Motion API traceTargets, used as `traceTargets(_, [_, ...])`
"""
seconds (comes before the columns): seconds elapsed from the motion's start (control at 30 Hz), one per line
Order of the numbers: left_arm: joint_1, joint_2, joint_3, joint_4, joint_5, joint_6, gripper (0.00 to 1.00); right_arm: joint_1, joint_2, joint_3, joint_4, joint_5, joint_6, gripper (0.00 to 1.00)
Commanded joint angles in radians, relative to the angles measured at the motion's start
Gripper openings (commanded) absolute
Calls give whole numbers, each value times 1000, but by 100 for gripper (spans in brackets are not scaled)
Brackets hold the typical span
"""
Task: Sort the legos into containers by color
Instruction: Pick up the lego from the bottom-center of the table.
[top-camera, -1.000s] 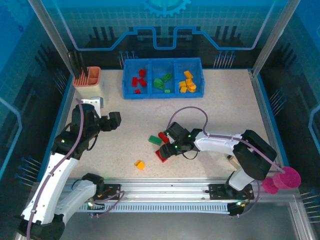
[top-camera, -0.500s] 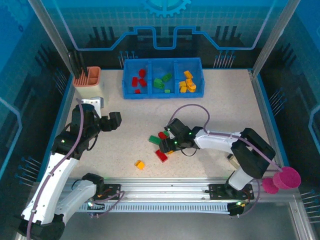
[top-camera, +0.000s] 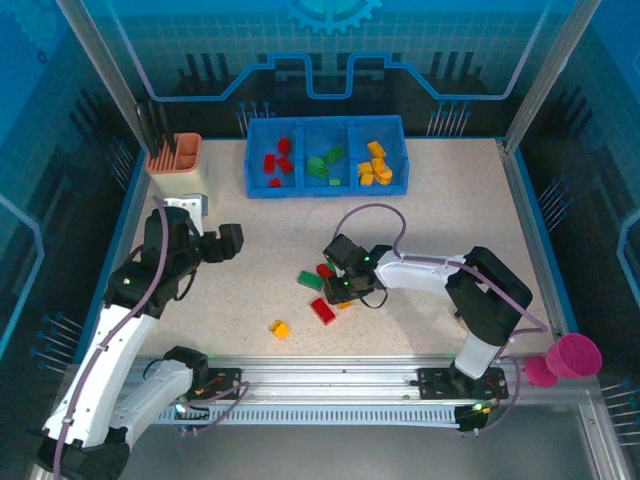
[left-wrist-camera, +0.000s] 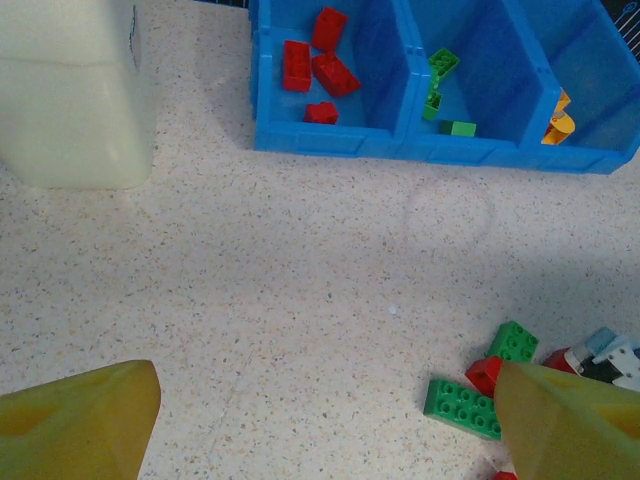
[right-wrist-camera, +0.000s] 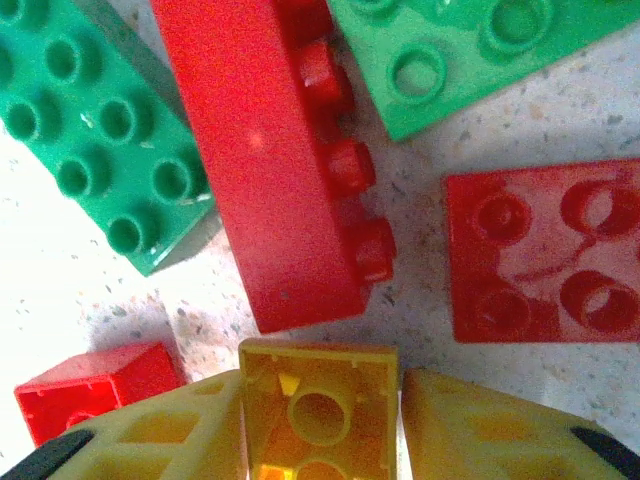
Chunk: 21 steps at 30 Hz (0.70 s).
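In the right wrist view an upside-down yellow lego sits between my right gripper's fingers, which press its two sides. Around it lie a long red lego, a square red one, a small red one and two green ones. From above, the right gripper is down in this pile at mid-table. A lone yellow lego lies nearer the front. The blue bin holds red, green and yellow legos in separate containers. My left gripper hangs open and empty to the left.
A peach slotted holder and a white block stand at the back left. A pink cup sits off the table's front right corner. The left wrist view has the bin's front wall and a green lego.
The right gripper slid a little toward the back in the pile and closed its fingers around the yellow lego. The left arm has not moved.
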Motion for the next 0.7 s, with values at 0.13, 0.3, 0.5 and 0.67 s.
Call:
traceTargets(0.13, [5,31,0,37,37,-16,88,33,0,36,-179,87,-78,35])
traceTargets(0.3, [5,50,7,49,27,-12,88,31,-151,57,-272,128,-110,31])
traceTargets(0.5, [7,82,11,66,7,10,88,-72,-349,152,-381,190,-203,29])
traceTargets(0.67, [6,139,12,57,-27,-13,88,-300,-380,215,-312,163,-323,29])
